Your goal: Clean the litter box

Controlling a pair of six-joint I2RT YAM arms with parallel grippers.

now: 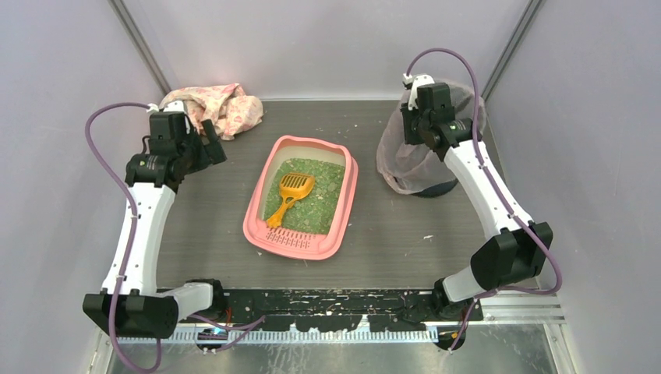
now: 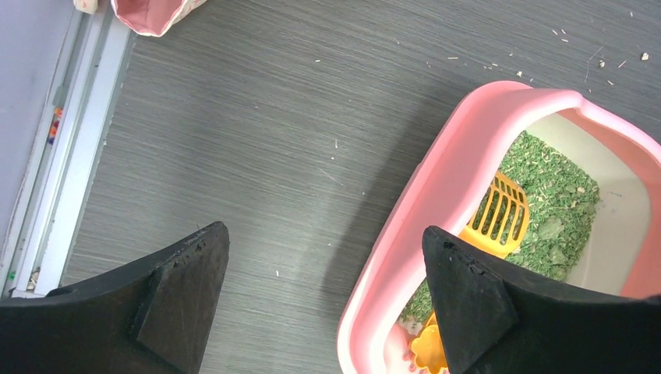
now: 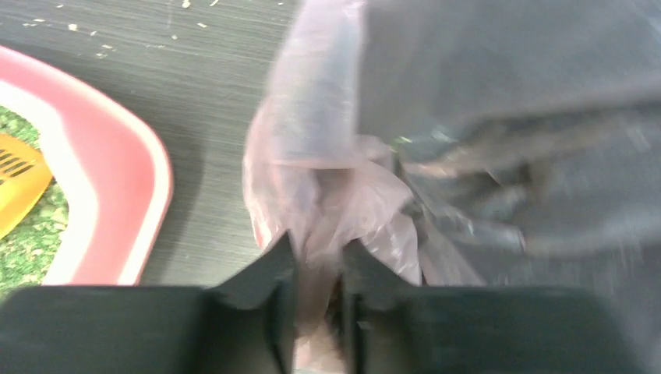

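At centre: glossy pink litter box point(image 1: 296, 243), rounded corners, green granules point(image 1: 321, 195). Left gripper point(image 2: 323, 230) gapes wide, empty; right gripper point(image 3: 318, 248) pinches crinkled translucent bag point(image 3: 312, 125).

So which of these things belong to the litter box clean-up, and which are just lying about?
For the job: litter box, scoop, green litter, bin, bag.
Lying about: flowered cloth, scattered crumbs.
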